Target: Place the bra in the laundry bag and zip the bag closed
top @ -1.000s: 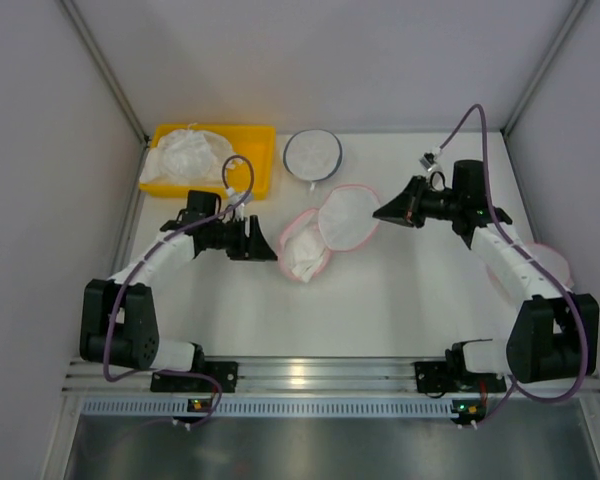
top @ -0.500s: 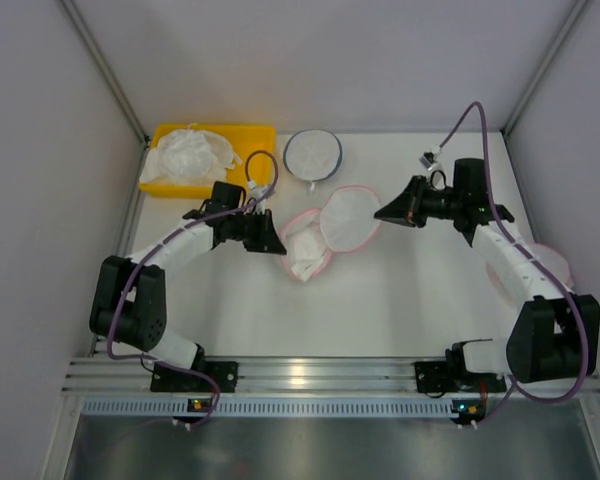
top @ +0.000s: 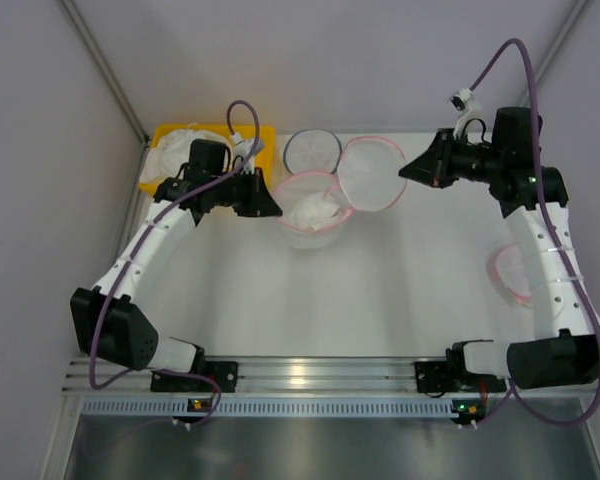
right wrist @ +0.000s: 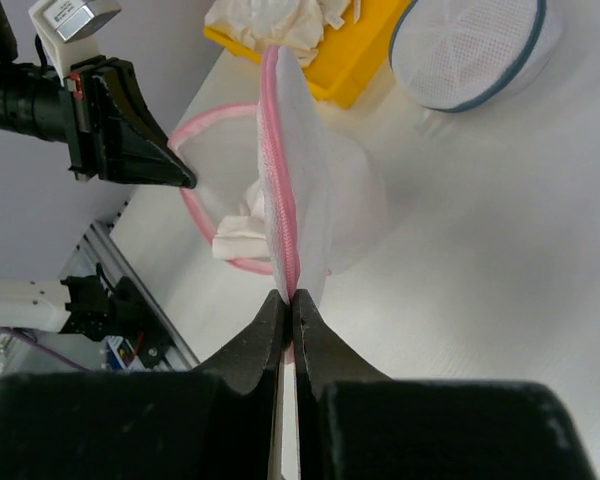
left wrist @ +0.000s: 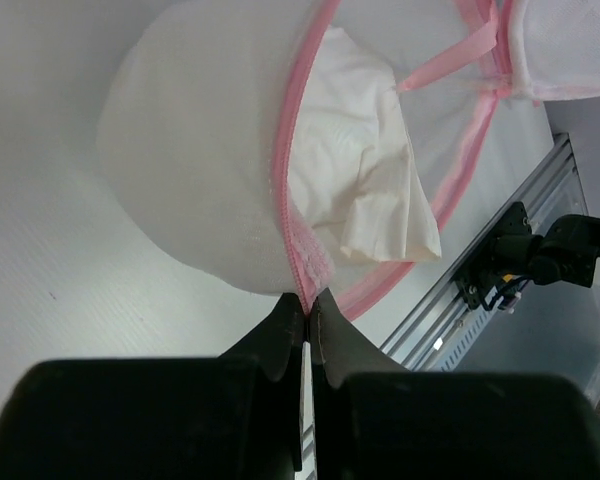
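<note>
Yellow bin [right wrist: 368, 48] holding white cloth [right wrist: 265, 20] — beside it, a round mesh bag [right wrist: 470, 45] with grey-blue rim.

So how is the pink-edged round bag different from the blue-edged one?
The pink-edged bag has a pink rim; the blue-edged bag has a dark grey-blue one. The pink-edged bag is open, with the white bra inside; the blue-edged bag looks closed. The left tool and the right tool pinch the pink-edged bag's rim, while the blue-edged bag lies on the table untouched. Both are round white mesh bags.
</note>
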